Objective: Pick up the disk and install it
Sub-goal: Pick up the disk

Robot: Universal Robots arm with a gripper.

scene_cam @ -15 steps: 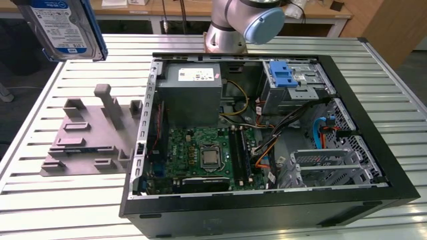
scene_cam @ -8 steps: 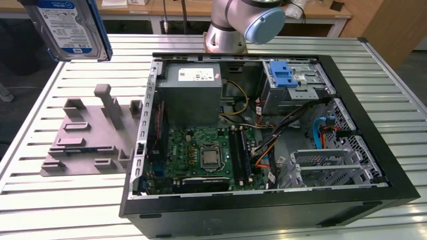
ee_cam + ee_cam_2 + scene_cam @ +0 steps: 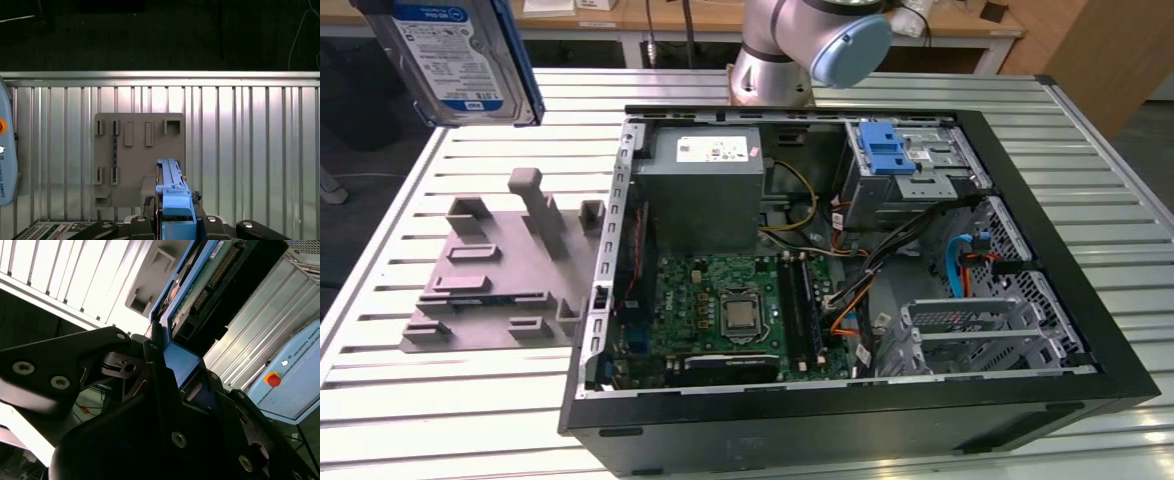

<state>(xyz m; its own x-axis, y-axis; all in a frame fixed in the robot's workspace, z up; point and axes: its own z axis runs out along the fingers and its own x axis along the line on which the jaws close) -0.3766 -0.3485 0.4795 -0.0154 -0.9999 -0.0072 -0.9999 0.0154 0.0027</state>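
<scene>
gripper (image 3: 175, 357) is clamped on the disk (image 3: 200, 292). in the second wrist view the fingers (image 3: 157, 370) pinch its blue bracket. the circuit-board side and connector pins face this camera. the slatted table (image 3: 75, 275) and the grey fixture plate (image 3: 150, 285) lie beyond it.

first wrist view: gripper (image 3: 175, 222) holds the disk (image 3: 172, 182) edge-on, bracket rail showing. the fixture plate (image 3: 135, 155) sits on the table (image 3: 250, 150) under it, apart from the disk.

exterior view: disk (image 3: 454, 60) hangs at 10 o'clock of the frame, label side to camera, high off the table (image 3: 400, 400). it's well apart from the open computer case (image 3: 1107, 385). the fixture plate (image 3: 500, 275) is at 9 o'clock of the case. inside the case the drive cage (image 3: 921, 185) with its blue latch (image 3: 887, 150) is at 1 o'clock and the grey power supply (image 3: 700, 190) at 11.

step, as i read it: pick is done, disk is lifted and in transit, install not started.

what the move ahead calls for (judgement only): a firm hold on the bracket, clearing the case wall and cables, and squaring the bracket to the cage opening before any push. a tilted entry would likely jam.
</scene>
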